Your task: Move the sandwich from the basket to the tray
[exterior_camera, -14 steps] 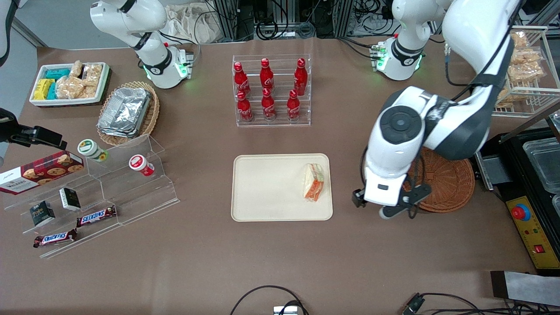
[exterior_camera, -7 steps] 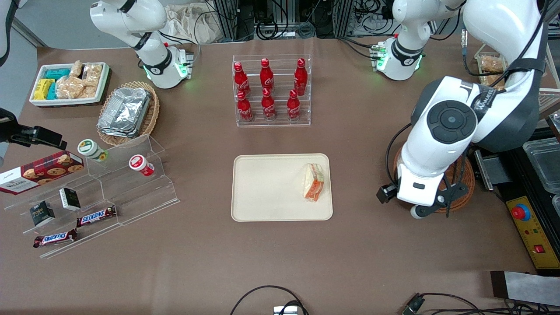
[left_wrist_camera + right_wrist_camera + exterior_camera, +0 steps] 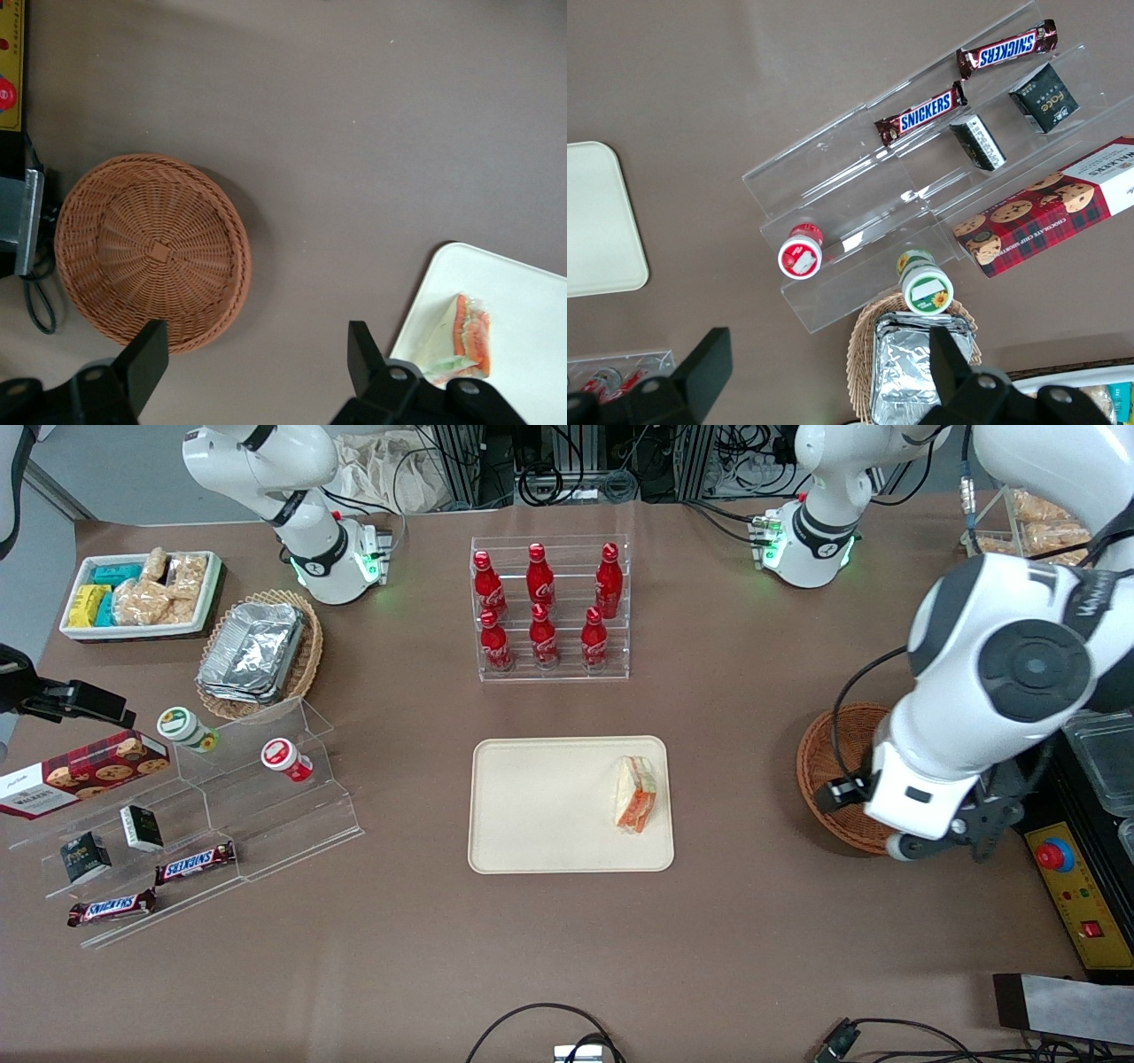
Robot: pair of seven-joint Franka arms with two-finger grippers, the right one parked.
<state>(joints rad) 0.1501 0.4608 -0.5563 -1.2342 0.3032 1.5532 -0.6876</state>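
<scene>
The sandwich, a wrapped triangle with orange and green filling, lies on the beige tray, at the tray's end toward the working arm. The round reddish-brown wicker basket stands empty beside the tray, toward the working arm's end of the table. My gripper hangs open and empty high above the table. It is over the bare brown surface at the basket's rim, between basket and tray. In the front view the arm's wrist covers part of the basket.
A clear rack of red bottles stands farther from the front camera than the tray. A control box with a red button sits just past the basket at the working arm's end. An acrylic snack shelf and an oval basket of foil trays lie toward the parked arm's end.
The arm has swung away from the tray toward the working arm's end of the table and now covers the basket's other edge. The sandwich has stayed put on the tray.
</scene>
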